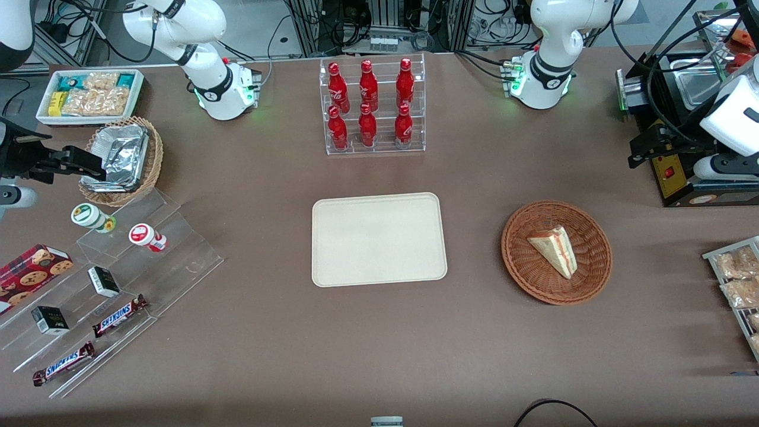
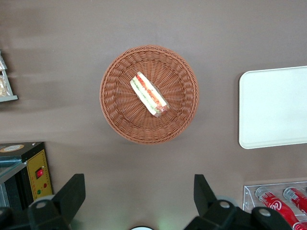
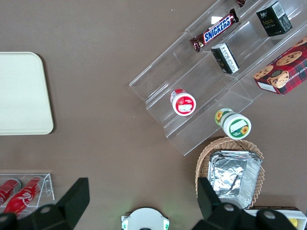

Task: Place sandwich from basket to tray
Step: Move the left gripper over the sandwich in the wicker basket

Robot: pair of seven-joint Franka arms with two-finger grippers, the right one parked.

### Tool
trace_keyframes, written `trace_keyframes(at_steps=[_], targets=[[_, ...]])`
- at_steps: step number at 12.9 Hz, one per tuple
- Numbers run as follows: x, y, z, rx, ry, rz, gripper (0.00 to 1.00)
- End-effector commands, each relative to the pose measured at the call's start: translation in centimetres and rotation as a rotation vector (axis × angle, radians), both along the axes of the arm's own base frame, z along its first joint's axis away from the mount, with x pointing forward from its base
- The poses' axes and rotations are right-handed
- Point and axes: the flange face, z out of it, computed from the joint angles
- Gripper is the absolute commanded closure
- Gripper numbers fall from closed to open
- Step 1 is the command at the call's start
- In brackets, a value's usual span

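Hidden/cut off: in my front view I see the gripper [image 1: 637, 155] only as a dark shape at the working arm's end of the table, the fingertips I cannot make out there. In left wrist view only the two dark fingers [image 2: 72, 194] show, rest of the hand is cut off.
Gripper pose: I hold it high over the table, pointing down, fingers spread wide apart, nothing between them, touching nothing.
Sandwich [image 2: 149, 93]: lies in the basket [image 2: 117, 112] directly under the hand, well below it, cut edge w/ red, orange, green layers facing up to the wrist cam.
Basket: round, reddish-brown wicker, on the brown table [image 1: 379, 344]; only the sandwich is in it.
Tray [image 1: 379, 239]: cream, flat, off to the side of the hand toward the parked arm, apart from the basket; nothing on it.
Bottle rack [image 1: 372, 107]: clear, w/ red bottles, farther from front cam than the tray.
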Motion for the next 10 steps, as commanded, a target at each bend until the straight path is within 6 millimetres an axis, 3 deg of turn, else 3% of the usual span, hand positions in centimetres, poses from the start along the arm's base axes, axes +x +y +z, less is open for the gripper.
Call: trace_keyframes(at_steps=[1, 3, 10], targets=[[0.0, 0.3, 0.2, 0.017, 0.012, -0.019, 0.0], [0.5, 0.4, -1.6, 0.081, 0.02, -0.012, 0.0], [1.3, -0.4, -15.7, 0.057, -0.081, 0.168, 0.0]])
